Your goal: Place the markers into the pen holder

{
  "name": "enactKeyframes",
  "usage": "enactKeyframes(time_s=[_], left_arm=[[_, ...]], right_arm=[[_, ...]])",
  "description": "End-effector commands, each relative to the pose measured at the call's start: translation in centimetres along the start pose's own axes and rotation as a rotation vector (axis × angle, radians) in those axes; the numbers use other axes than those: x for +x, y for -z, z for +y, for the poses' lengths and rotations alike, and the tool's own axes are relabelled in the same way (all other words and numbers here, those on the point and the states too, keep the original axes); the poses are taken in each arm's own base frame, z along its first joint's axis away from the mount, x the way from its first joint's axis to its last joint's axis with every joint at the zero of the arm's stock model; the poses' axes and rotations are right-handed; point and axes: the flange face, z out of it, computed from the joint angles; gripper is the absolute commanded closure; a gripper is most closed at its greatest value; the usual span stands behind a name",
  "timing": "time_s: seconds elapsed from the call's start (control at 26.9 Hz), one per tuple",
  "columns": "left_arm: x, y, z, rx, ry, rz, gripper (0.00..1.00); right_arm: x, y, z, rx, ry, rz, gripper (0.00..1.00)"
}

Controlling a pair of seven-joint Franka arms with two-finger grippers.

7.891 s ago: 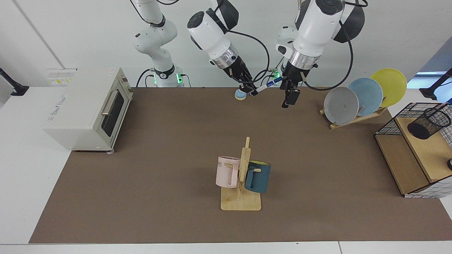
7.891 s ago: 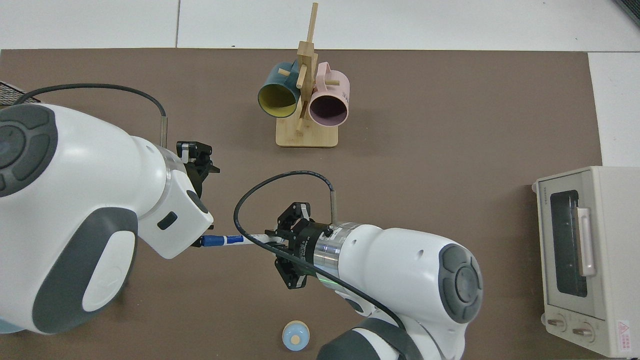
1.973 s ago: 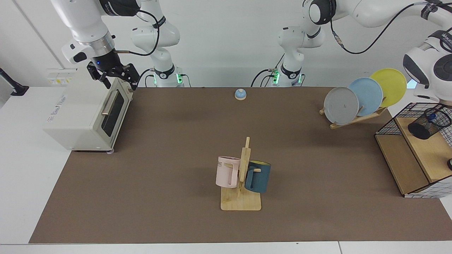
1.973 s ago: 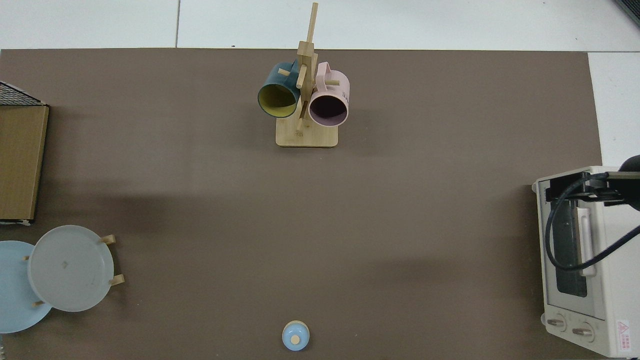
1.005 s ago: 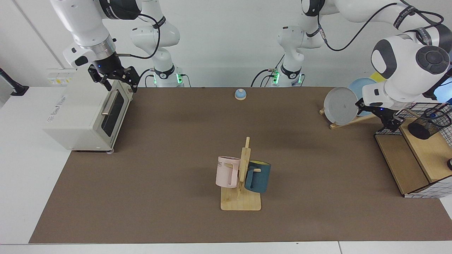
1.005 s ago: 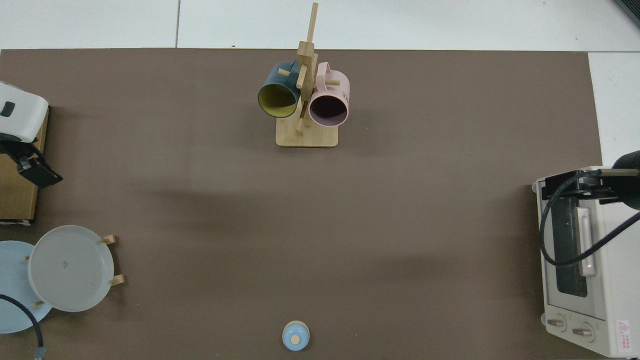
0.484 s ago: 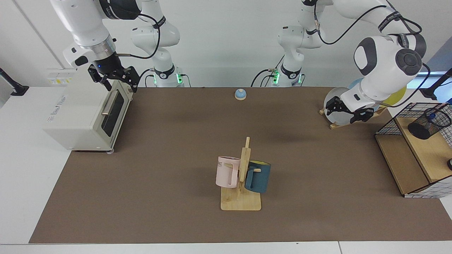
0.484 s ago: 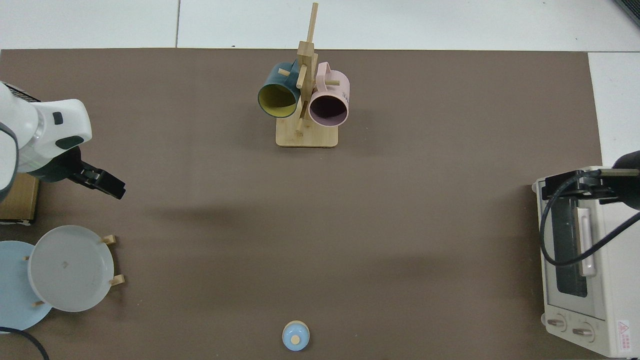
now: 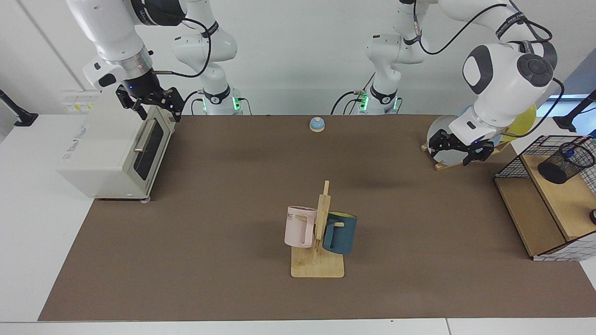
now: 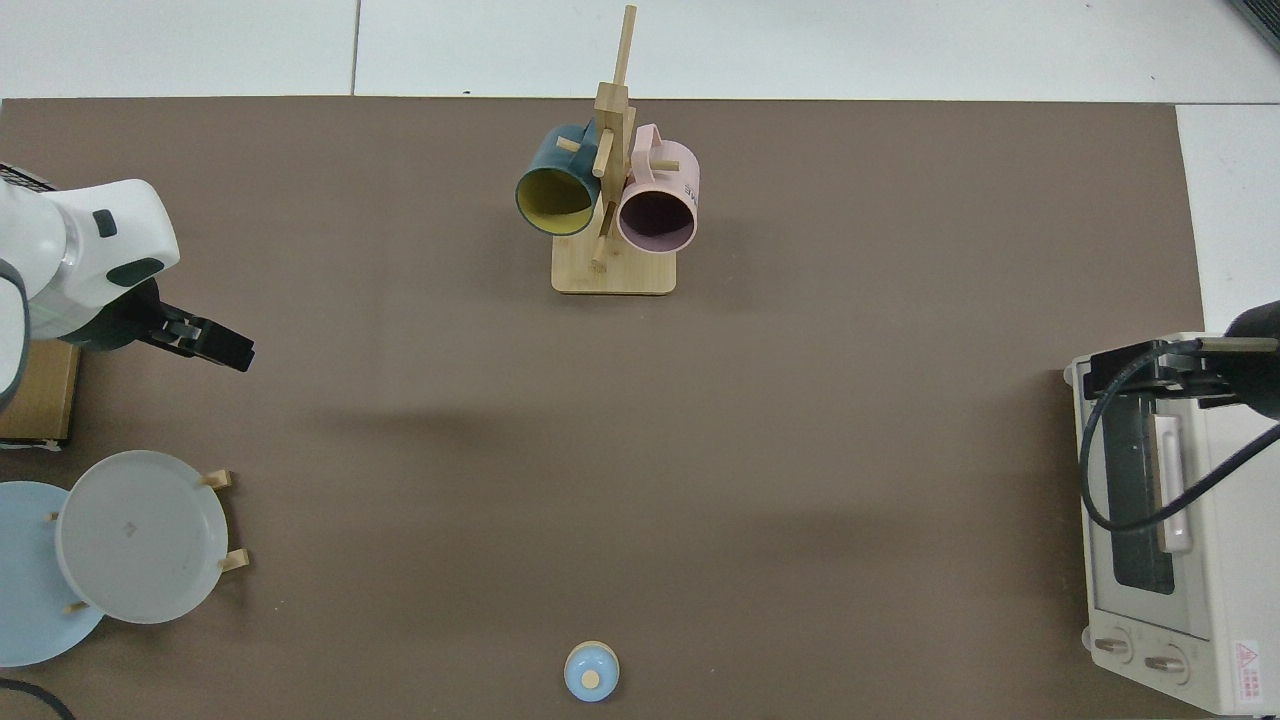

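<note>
Withdrawn from the basket earlier, left gripper [image 9: 459,150], fingers spread and empty, now hanging before the grey plate [image 9: 442,158] on the wooden rack. Well apart beyond it: slim white marker with dark blue cap [image 9: 569,152], standing inside the small black wire-mesh pen holder [image 9: 565,163]. Waiting over the white toaster oven [image 9: 111,146]: right gripper [image 9: 150,108], likewise spread, empty.

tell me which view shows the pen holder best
The facing view. There the black mesh pen holder stands on the wooden shelf of the wire basket at the table's edge, with the marker's blue cap showing at its mouth. The top view does not show the holder at all; it lies beyond that picture's edge.
</note>
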Motion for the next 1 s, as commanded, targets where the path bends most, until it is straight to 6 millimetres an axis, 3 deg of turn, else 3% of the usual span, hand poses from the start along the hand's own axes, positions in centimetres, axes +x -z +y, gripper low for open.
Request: enactKeyframes(time_s=[0.0,0.41,0.74,0.97], left_arm=[[0.3,2.8,1.3,0.017,-0.017,0.039,0.0],[-2.7,7.1,0.6,0.001,0.318,0.012,0.0],[-4.6,5.6,0.5,-0.003,0.326,0.063,0.0],[-4.1,5.8,1.3,-0.005,0.308,0.063,0.0]], right_arm=[[0.2,0.3,0.1,0.005,0.021,0.015,0.0],[0.2,0.3,0.1,0.004,0.021,0.013,0.0],[0.2,0.3,0.1,0.005,0.021,0.015,0.0],[0.2,0.3,0.2,0.005,0.019,0.015,0.0]])
